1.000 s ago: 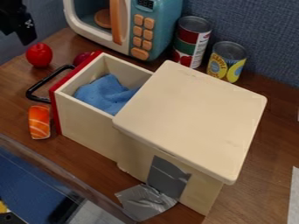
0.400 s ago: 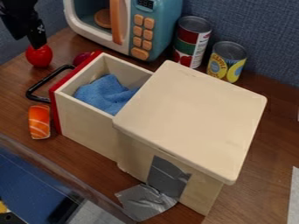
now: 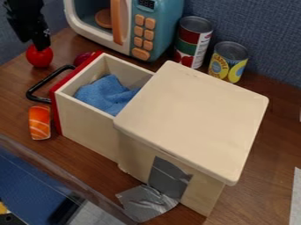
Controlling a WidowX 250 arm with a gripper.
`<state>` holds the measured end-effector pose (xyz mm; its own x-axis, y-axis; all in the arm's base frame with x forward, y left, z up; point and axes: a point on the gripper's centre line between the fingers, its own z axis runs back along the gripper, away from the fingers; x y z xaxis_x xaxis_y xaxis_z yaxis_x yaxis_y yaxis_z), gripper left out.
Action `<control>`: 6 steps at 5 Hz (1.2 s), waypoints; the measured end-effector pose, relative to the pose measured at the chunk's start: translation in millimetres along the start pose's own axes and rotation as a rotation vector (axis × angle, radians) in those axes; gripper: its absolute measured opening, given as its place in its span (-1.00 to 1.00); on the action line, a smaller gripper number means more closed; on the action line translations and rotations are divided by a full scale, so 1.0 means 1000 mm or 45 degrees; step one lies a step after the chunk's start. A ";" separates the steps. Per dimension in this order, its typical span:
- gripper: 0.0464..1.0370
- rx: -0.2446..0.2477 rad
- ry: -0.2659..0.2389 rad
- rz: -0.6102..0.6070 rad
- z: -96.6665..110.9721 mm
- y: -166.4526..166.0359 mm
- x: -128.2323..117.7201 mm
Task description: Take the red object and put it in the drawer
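- The arm (image 3: 23,12) was black, with a blocky, angular outline.
- The gripper (image 3: 42,47) was black too, with small whitish markings (image 3: 46,32) on its side.

Black gripper (image 3: 42,46) at the round red object (image 3: 39,58) — open drawer (image 3: 88,128), blue cloth (image 3: 106,96) inside, two cans (image 3: 192,44) behind

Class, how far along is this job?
The drawer already stands open, a blue cloth inside. The gripper is at the red object on the table; whether it has hold is unclear. Left: lifting the object and lowering it into the drawer.
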<state>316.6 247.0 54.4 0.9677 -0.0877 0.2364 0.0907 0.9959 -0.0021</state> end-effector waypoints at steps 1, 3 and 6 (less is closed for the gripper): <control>-0.15 0.004 -0.004 0.010 -0.002 0.001 0.000; -0.95 0.036 -0.023 0.018 -0.003 0.007 0.004; -1.00 -0.014 -0.050 0.039 0.000 0.002 0.004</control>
<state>321.0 249.0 55.2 0.9602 -0.0556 0.2738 0.0636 0.9978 -0.0205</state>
